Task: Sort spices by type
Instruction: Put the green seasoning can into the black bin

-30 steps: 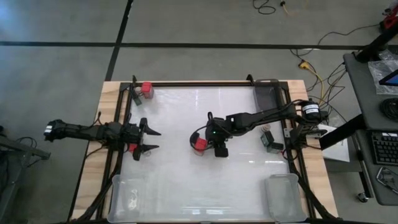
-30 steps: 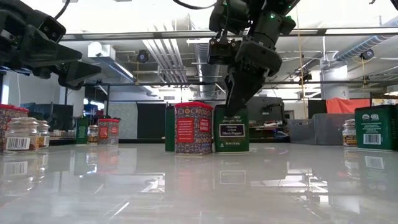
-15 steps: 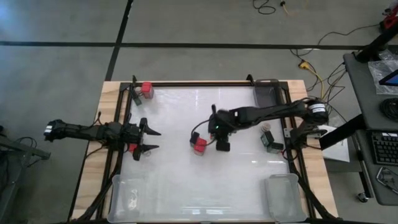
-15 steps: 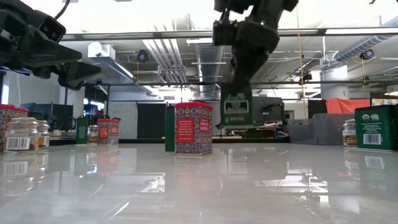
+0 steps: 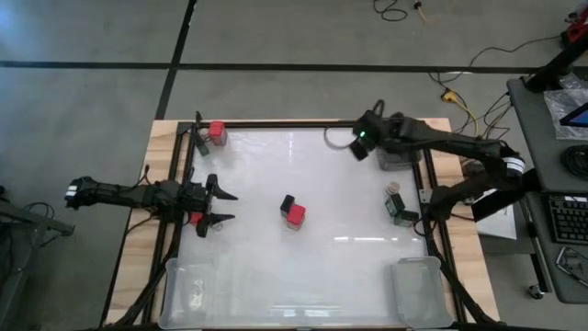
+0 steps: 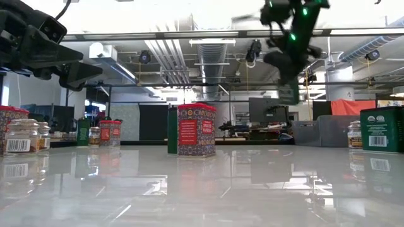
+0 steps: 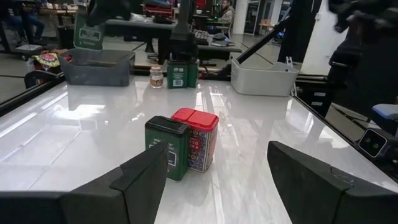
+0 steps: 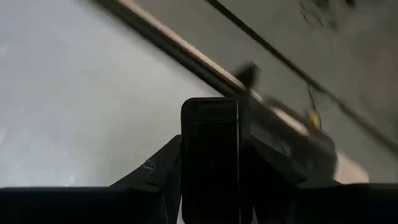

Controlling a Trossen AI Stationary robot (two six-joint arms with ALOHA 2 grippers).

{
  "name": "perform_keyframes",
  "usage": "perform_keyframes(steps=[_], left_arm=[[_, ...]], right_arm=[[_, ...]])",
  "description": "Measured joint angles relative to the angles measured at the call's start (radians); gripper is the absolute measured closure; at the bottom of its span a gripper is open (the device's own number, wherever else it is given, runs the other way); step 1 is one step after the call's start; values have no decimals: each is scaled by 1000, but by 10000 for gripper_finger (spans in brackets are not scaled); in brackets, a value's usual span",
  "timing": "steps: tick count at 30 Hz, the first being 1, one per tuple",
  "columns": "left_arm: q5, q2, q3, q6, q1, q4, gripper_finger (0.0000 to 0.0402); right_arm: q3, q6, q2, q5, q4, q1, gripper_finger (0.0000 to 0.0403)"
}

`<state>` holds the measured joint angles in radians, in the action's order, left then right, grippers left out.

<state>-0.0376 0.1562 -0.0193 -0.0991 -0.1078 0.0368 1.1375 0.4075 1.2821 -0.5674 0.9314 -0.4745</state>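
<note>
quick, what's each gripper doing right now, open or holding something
Left gripper: open, empty, at the table's left edge.
Right gripper: shut on a black spice tin, raised near the far-right bin.

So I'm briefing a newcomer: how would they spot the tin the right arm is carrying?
Look at the table's far right corner, beside the grey bin. The right gripper hangs there in the air, shut on a dark rectangular tin. It is the only spice off the white tabletop.

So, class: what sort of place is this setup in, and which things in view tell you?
Probably a robotics lab or workshop, not a kitchen. Exposed ceiling ducts hang overhead, desks with monitors fill the room behind the table, and loose cables run across the bare floor.
</note>
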Motion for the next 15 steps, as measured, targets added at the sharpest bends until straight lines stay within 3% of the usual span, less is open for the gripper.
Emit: perform_keyframes(steps=[6,15], left_arm=[[0,0,0,0,0,0,143],[0,0,0,0,0,0,143]], right_arm=[[-118,93,-37,124,-47,-214,272],[-239,180,-30,157,-90,-246,263]])
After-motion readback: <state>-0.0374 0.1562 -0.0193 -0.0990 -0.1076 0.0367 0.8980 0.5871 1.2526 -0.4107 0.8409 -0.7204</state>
